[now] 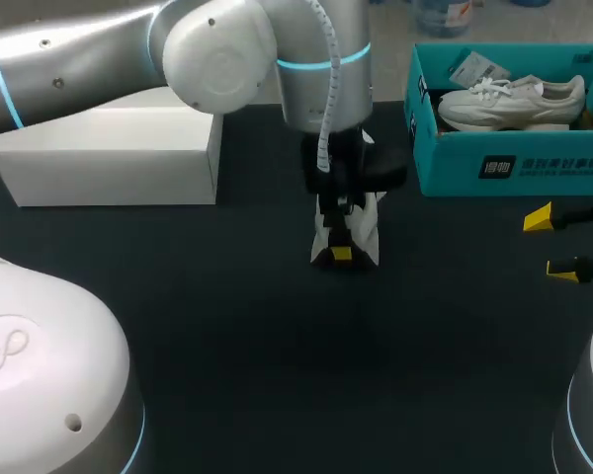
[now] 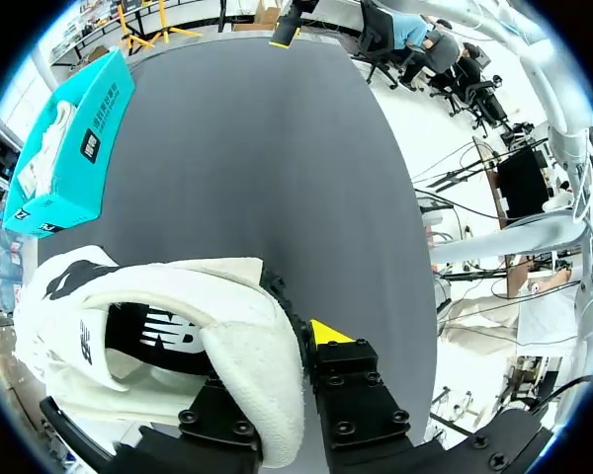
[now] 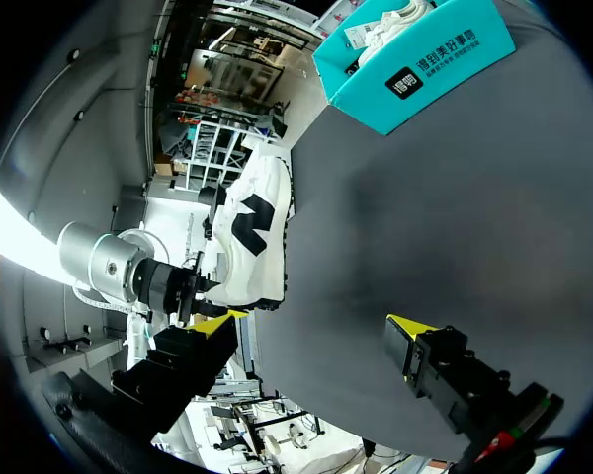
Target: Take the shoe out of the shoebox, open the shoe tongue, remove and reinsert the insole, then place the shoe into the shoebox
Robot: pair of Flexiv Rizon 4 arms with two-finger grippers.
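The main risk is the shoe point(image 2: 247, 355) slipping or twisting out of the left hand point(image 1: 342, 253). That hand is pinching only the padded rim at the shoe's opening, so the rest of the shoe is hanging off to one side of the grip. A pull on the tongue or the insole from the other hand would likely be swinging the shoe around that narrow hold, or dragging it free onto the bench point(image 1: 277, 355). A second risk is the two hands knocking together, since any work on the tongue means the right hand point(image 1: 553, 243) is coming in close beside the left one.

The left hand is clamping the rim from both sides, one finger inside the opening and one outside, at the middle of the bench. Whether the shoe is touching the bench, I cannot tell. The right hand is holding nothing: its fingers are standing wide apart, near the bench's right edge, just in front of the teal shoebox point(image 1: 514, 168). A second shoe point(image 1: 509, 99) is lying in that shoebox, and a white box point(image 1: 109, 158) is sitting well apart on the left.
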